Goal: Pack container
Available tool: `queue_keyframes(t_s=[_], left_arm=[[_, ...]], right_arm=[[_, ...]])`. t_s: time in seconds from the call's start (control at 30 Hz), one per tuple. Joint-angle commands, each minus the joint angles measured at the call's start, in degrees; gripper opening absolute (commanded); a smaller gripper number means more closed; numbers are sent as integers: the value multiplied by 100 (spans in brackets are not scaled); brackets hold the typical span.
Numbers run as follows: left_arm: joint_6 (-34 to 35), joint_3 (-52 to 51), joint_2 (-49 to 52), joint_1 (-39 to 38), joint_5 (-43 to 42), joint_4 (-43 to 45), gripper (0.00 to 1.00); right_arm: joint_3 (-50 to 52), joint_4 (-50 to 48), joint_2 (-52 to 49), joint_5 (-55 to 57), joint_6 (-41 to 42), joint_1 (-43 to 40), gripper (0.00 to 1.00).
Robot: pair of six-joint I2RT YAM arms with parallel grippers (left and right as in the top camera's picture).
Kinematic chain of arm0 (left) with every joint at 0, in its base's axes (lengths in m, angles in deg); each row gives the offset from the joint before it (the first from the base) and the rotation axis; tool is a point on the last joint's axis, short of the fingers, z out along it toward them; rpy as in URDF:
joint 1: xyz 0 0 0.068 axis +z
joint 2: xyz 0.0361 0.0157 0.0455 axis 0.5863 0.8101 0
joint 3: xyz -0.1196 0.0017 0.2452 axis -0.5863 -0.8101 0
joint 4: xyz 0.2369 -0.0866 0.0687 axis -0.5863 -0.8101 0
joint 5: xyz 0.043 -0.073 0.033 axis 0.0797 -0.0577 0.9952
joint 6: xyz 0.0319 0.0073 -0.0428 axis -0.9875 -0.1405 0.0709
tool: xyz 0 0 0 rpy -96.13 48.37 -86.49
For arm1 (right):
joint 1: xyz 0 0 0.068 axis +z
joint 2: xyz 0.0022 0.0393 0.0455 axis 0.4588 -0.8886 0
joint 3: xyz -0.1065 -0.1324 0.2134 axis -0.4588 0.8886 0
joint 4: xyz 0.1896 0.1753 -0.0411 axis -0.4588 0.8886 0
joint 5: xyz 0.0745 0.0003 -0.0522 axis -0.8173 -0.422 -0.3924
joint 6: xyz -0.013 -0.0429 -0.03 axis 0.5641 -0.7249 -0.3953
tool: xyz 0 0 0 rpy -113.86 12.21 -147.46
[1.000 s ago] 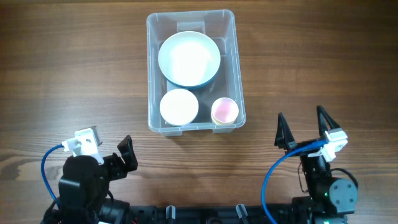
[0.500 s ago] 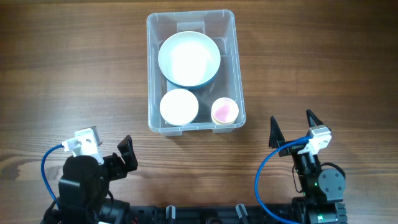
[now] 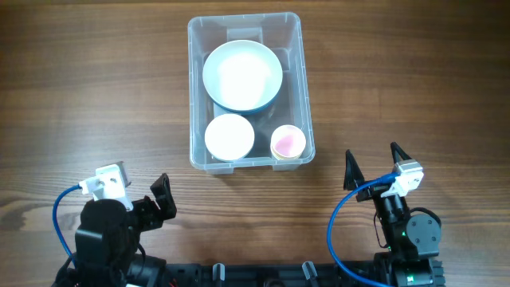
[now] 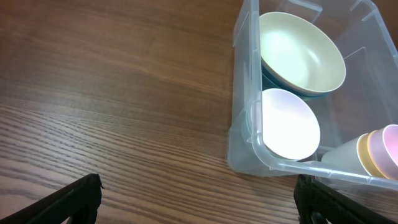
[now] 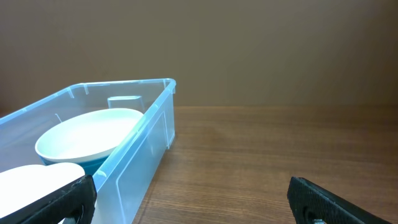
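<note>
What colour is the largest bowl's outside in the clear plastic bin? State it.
Dark teal, on the large cream-lined round bowl; clearest in left wrist view.

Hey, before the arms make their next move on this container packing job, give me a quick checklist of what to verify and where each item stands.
1. The left gripper is open and empty: ok.
2. The right gripper is open and empty: ok.
3. The container stands upright on the table, neither gripper touching it: ok.
4. The large bowl, small bowl and cups sit inside the container: ok.
5. Number of nested cups: cannot tell.
</note>
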Motion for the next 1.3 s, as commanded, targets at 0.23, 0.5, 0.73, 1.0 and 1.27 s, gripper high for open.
queue_keyframes(t_s=[0.23,0.5,0.73,1.0,1.27], left_arm=[[-92,-22,-17,-28,50,13,100],[-116,-186,-122,822,-210,-212,100],[-1078,-1574,-1401,1464,-706,927,100],[-2197,-3193,-2020,1526,-1167,3705,100],[-2966,-4323,-2212,1602,-2009,5882,100]], right_arm=[[7,-17,0,37,105,31,100],[7,-17,0,37,103,31,100],[7,-15,0,37,105,31,100],[7,-17,0,37,105,31,100],[7,-17,0,37,105,31,100]])
